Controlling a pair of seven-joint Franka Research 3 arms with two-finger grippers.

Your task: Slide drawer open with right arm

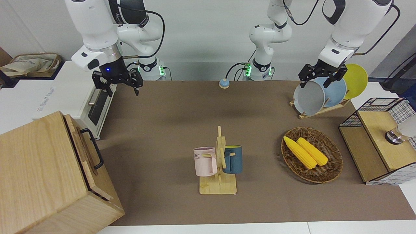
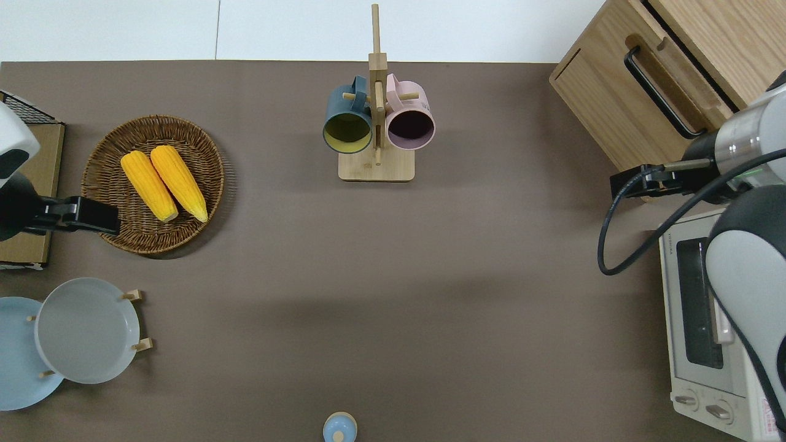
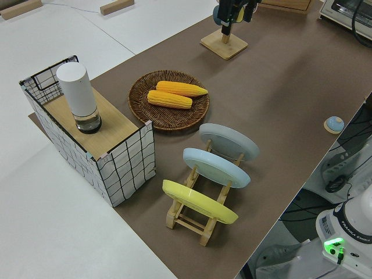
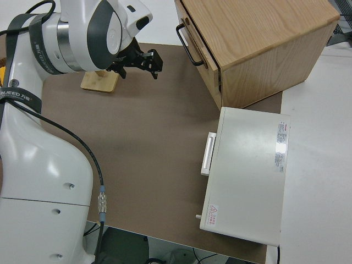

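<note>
Black gripper, mine: right gripper (image 1: pixel 117 84) hangs in the air, fingers spread, holding nothing; in the overhead view it sits over the table just beside the cabinet's near corner.
Left gripper (image 1: pixel 321 75): parked.
Near me: white toaster oven (image 4: pixel 248 170) at my end of the table, its bar handle facing the table's middle. Not my target.
Next out: pale wooden cabinet (image 1: pixel 48 172), farther from me than the oven, set at an angle to the table edge.
Drawer (image 2: pixel 666 86): in that cabinet's front, fully shut by the look of it; black loop handle (image 2: pixel 660 92) stands proud of the face. No contact with it yet.
Step in hand, my judgement: approach to the handle, task barely begun.
Doing it well: turn the wrist to match the cabinet's angle, put the spread fingers around the loop's bar, close, then pull square to the drawer face so it does not bind.
In the way: nothing between gripper and handle; the oven's corner is close to my arm's path.
Farther off: mug rack (image 1: pixel 218 169) mid-table; corn basket (image 1: pixel 311 154) and plate rack (image 1: pixel 320 109) toward the left arm's end, well apart.
</note>
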